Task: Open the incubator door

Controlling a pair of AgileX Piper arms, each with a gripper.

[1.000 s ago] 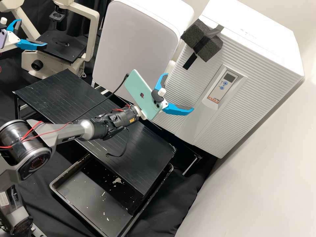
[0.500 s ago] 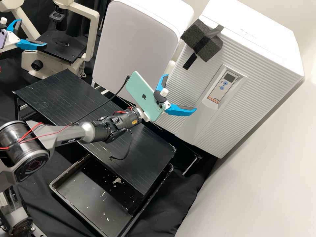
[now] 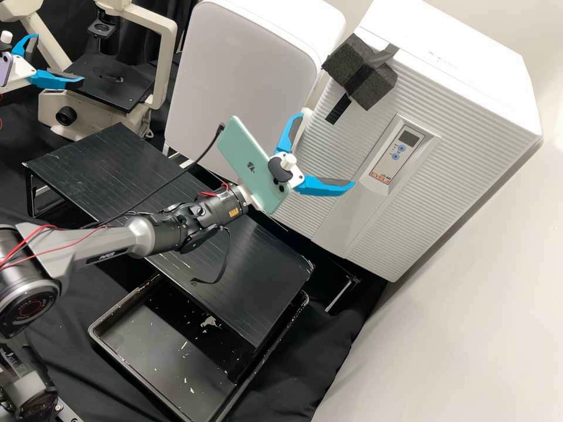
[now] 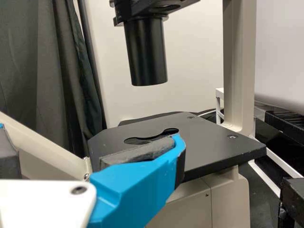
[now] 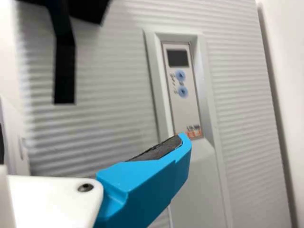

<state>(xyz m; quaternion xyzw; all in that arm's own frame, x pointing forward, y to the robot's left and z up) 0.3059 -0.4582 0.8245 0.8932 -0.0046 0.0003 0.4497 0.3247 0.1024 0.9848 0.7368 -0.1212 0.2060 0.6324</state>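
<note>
- Right gripper (image 3: 327,151) is spread wide, with nothing between its two blue fingers, and it hangs in front of the incubator (image 3: 451,53).
- One of these fingers points toward the ribbed door (image 3: 404,223), near the lower end of the control panel (image 3: 389,153); I cannot tell if it touches.
- Incubator door is closed, lying flat in the front of the incubator.
- Two dark foam blocks (image 3: 375,88) sit at the upper corner of the door, on the side of the tall white box (image 3: 246,70), and black tape (image 3: 338,110) goes down from them on the ribs.
- Behind the right gripper, a mint green phone (image 3: 252,167) is mounted on the arm, with a black cable at its end.
- Left gripper (image 3: 60,59) is also spread apart and is holding nothing, near the black stage (image 3: 111,88) of the microscope (image 3: 167,58).
- The right arm passes over the black platform (image 3: 99,170), between this platform's two short edges.
- Lower down, a black tray (image 3: 152,346) with pale flakes in it lies partly under one long edge of the platform.
- White box stands just beside the incubator.
</note>
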